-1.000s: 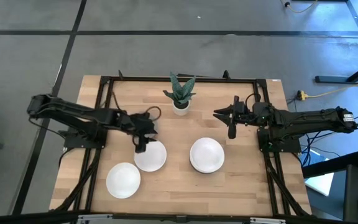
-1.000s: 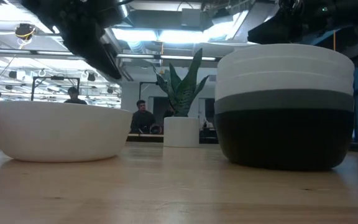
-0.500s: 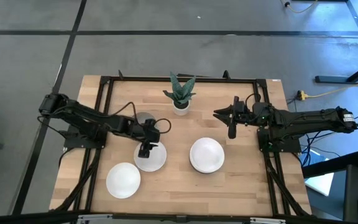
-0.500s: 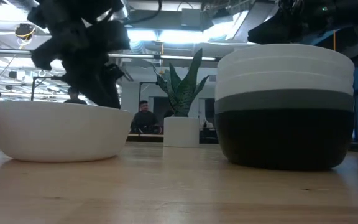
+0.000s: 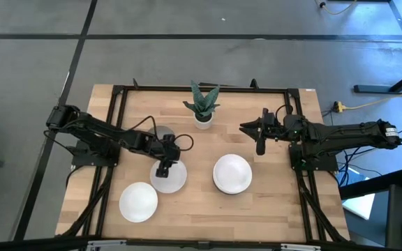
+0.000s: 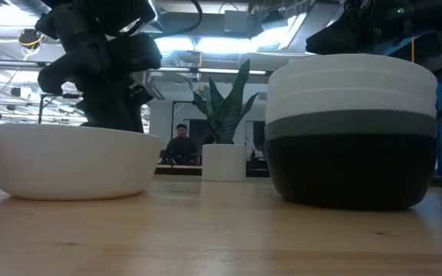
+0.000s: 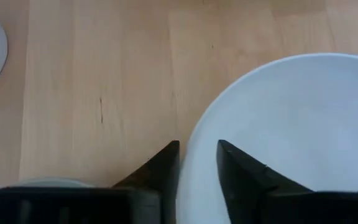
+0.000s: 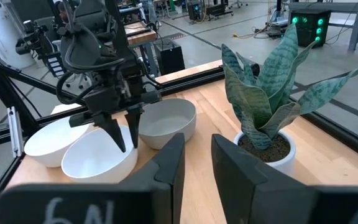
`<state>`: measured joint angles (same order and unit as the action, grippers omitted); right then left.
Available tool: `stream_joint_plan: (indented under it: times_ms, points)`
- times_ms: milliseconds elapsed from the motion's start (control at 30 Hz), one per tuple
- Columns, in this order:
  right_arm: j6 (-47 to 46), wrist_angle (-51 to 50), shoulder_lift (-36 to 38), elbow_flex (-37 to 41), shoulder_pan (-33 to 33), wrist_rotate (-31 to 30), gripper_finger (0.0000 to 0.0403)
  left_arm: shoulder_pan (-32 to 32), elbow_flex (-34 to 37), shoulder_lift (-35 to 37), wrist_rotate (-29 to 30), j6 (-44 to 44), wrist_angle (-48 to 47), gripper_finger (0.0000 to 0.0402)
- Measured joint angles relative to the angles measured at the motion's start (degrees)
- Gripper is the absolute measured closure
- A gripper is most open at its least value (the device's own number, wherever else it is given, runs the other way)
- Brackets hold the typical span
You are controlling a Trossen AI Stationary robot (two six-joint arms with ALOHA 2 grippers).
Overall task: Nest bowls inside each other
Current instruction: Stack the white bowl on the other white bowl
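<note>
A white bowl (image 5: 172, 180) (image 6: 71, 161) (image 7: 291, 124) stands on its base at the table's middle left. My left gripper (image 5: 162, 169) (image 7: 197, 152) (image 8: 128, 146) is down at its far-left rim and closing on it. To the right, a stack of bowls (image 5: 232, 174) (image 6: 351, 130) rests on the table, white ones on top, a grey one below them and a black one at the bottom. A second white bowl (image 5: 139, 202) stands near the near-left corner. A pale bowl (image 5: 160, 132) (image 8: 166, 121) stands behind the left arm. My right gripper (image 5: 260, 146) (image 8: 197, 149) hangs part open above the table's far right, touching nothing. My left gripper is about to grip the white bowl by its far-left rim (image 7: 201, 121). One finger (image 7: 241, 168) is inside the bowl and the other finger (image 7: 163, 165) is outside, so the wall is between them. The fingers come from above, pointing down. The bowl's base stays on the table.
A small white pot with a green plant (image 5: 202, 104) (image 6: 225, 146) (image 8: 266, 106) stands at the far middle. A black frame runs along the table's edges (image 5: 117, 90). Bare wood lies between the bowl at my left gripper and the stack and along the near edge. People show in the room behind.
My left gripper has moved a little toward the table's right and near edges and come down, from above the bowl's far side until its fingers straddle the rim. The move has uncovered the pale bowl behind it. My right arm has kept still.
</note>
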<state>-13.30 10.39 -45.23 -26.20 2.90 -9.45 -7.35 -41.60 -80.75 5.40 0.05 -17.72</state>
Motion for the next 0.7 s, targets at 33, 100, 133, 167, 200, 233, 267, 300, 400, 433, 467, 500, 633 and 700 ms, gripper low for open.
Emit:
stream_joint_plan:
  times_ms: [33, 100, 133, 167, 200, 233, 267, 300, 400, 433, 467, 500, 633, 700]
  points:
    - [0.02, 0.0, 0.0, 0.0, 0.0, 0.0, 0.0321, 0.08, 0.0, 0.0, -0.03, -0.72, 0.0, 0.031]
    - [0.09, 0.0, 0.0, 0.0, 0.0, 0.01, 0.0321, 0.1, 0.0, 0.0, -0.1, -1.95, -0.01, 0.0333]
    - [0.13, 0.0, 0.0, 0.0, 0.0, 0.01, 0.0321, 0.12, 0.0, 0.0, -0.09, -2.56, 0.0, 0.0343]
    - [0.13, 0.0, 0.0, 0.0, 0.0, 0.0, 0.0321, 0.17, 0.0, 0.0, -0.1, -2.94, 0.0, 0.0354]
    - [0.14, 0.0, 0.0, 0.0, 0.0, 0.02, 0.0321, 0.2, 0.01, 0.0, -0.13, -3.61, 0.0, 0.0365]
    - [0.26, 0.0, 0.0, 0.0, 0.0, 0.02, 0.0321, 0.21, 0.0, 0.0, -0.14, -4.2, -0.02, 0.0375]
    - [0.36, 0.0, 0.0, 0.0, 0.0, 0.02, 0.0321, 0.21, 0.01, 0.0, -0.15, -4.38, -0.02, 0.0385]
    - [0.58, 0.0, 0.0, 0.0, 0.0, 0.0, 0.0321, 0.21, 0.02, 0.0, -0.17, -4.42, -0.01, 0.0393]
    - [1.85, 0.0, -0.02, -0.02, 0.0, 0.02, 0.0321, 0.21, 0.0, -0.63, -0.14, -5.13, 0.42, 0.0395]
    - [1.86, 0.0, -0.02, -0.02, -0.01, 0.02, 0.0321, 0.21, 0.0, -0.63, -0.14, -5.7, -0.09, 0.0393]
    - [1.86, -0.01, -0.02, -0.02, 0.0, 0.02, 0.0321, 0.21, 0.0, -0.78, -0.17, -6.15, -0.08, 0.0393]
    - [1.87, -0.06, -0.02, -0.02, 0.0, 0.02, 0.0321, 0.21, 0.0, -1.21, -0.21, -6.74, 0.3, 0.0394]
    - [2.01, -0.47, -0.02, -0.04, 0.0, 0.02, 0.0321, 0.21, 0.02, -1.46, -0.45, -8.42, 0.78, 0.0398]
    - [2.02, -0.92, -0.02, -0.07, 0.0, 0.02, 0.0321, 0.65, 0.02, -1.46, -0.68, -8.98, 1.52, 0.0399]
